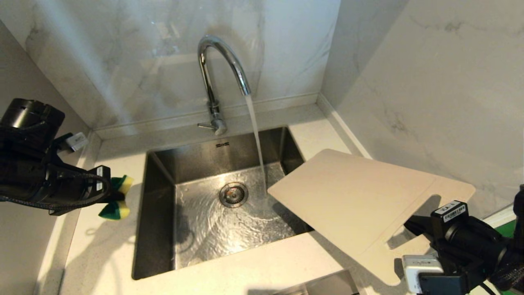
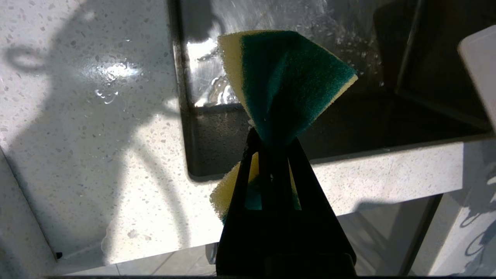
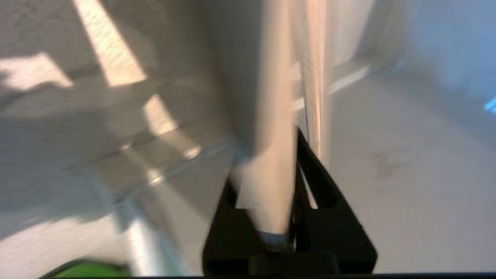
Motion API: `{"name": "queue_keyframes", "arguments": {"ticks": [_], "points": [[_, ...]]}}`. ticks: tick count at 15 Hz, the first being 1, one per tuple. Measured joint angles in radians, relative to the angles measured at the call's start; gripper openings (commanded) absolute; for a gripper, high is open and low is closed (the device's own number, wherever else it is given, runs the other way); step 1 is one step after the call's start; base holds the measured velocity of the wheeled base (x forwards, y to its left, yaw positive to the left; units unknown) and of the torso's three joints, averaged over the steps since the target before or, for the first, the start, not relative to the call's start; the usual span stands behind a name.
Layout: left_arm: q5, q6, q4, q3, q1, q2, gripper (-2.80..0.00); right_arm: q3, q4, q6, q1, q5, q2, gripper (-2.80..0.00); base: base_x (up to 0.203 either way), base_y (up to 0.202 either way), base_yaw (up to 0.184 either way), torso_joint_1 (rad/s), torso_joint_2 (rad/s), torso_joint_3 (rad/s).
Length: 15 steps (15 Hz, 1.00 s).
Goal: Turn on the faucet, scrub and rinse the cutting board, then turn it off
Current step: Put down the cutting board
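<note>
Running water (image 1: 257, 135) filling sink (image 1: 159, 229); left fingers (image 2: 271, 155) pinching sponge (image 2: 286, 81), right fingers (image 3: 310, 174) clamping cutting board (image 1: 352, 196).

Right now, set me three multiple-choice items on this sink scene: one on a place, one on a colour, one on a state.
1. Where is the cutting board?
A. flat on the bottom of the sink
B. held at the right, one corner reaching over the sink
C. leaning against the back wall

2. What colours is the sponge in the left gripper?
A. green and yellow
B. pink and white
C. all blue

3. What is the state of the faucet?
A. off and dry
B. dripping only
C. running in a steady stream

Answers:
1 B: the right gripper clamps the board's edge and its far corner hangs over the basin.
2 A: the left wrist view shows a green face on a yellow body, pinched in shut jaws.
3 C: a stream falls from the spout and the water ripples on the sink floor.
</note>
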Motion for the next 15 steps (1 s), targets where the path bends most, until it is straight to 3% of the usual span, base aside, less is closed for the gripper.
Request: {"name": "queue_keyframes", "arguments": {"ticks": [5, 15], "points": [[0.001, 0.000, -0.001, -0.006, 0.002, 0.016, -2.80, 0.010, 0.000, 0.102, 0.000, -0.059, 0.038, -2.80, 0.000, 0.000, 0.000, 0.000, 0.00, 0.000], [0.003, -0.005, 0.000, -0.020, -0.029, 0.019, -2.80, 0.093, 0.003, 0.212, 0.017, -0.076, 0.044, -2.80, 0.000, 0.000, 0.000, 0.000, 0.00, 0.000]]}}
